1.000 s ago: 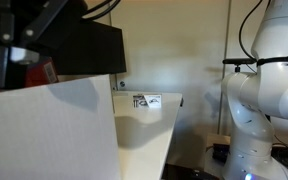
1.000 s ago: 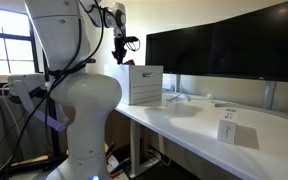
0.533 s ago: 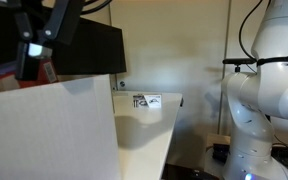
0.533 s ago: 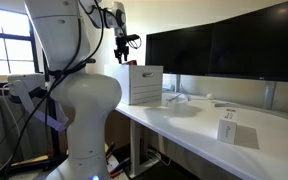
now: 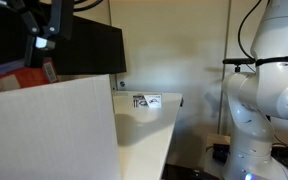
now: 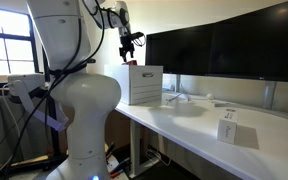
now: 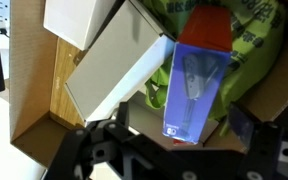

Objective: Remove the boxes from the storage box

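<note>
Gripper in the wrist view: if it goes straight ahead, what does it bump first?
Probably the red and blue carton, which lies right ahead of the open gripper inside the storage box; depth is hard to judge.

Furniture: a long white flat-topped bench (image 6: 189,118) on pale legs, backed by a row of wide black monitor screens (image 6: 234,45), dark and faintly reflective. In an exterior view a plain cream painted wall (image 5: 179,45) stands behind the bench end, unevenly lit. A multi-pane window (image 6: 2,50) at the room's edge admits bright daylight.
</note>
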Controlling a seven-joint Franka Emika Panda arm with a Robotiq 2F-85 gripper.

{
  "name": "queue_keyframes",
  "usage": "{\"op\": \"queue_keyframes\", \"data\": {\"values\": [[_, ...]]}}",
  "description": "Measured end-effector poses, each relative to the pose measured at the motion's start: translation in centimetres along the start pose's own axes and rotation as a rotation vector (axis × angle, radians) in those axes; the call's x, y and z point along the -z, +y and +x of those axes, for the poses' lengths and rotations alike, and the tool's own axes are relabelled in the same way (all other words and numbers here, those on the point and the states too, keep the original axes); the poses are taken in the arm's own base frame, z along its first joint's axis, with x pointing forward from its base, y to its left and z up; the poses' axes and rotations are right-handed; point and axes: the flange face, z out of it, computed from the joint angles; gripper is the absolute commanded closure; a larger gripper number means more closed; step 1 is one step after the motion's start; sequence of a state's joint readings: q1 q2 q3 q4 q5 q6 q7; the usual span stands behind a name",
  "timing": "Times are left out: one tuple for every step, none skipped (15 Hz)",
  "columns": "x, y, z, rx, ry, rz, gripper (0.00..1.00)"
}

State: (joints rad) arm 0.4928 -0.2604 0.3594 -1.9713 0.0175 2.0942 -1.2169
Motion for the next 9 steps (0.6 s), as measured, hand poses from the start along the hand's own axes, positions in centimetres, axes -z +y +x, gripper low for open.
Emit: {"op": "queue_keyframes", "data": {"values": [[-0.4, 0.3, -0.4, -0.007, -0.003, 0.006, 0.00], [-1.0, 0.5, -0.8, -0.014, -0.005, 0.017, 0.00], [-1.8, 0.8, -1.2, -0.020, -0.006, 0.030, 0.00], [-2.7, 1.0, -1.5, -0.027, -0.008, 0.046, 0.00], [-3.5, 1.1, -1.8, -0.032, -0.010, 0.061, 0.00], [-4.4, 1.3, -2.0, -0.036, -0.011, 0.076, 0.00], [-5.2, 1.4, -2.2, -0.038, -0.011, 0.091, 0.00], [-5.9, 1.4, -2.3, -0.039, -0.011, 0.105, 0.25], [-6.4, 1.5, -2.3, -0.037, -0.011, 0.117, 0.27]]}}
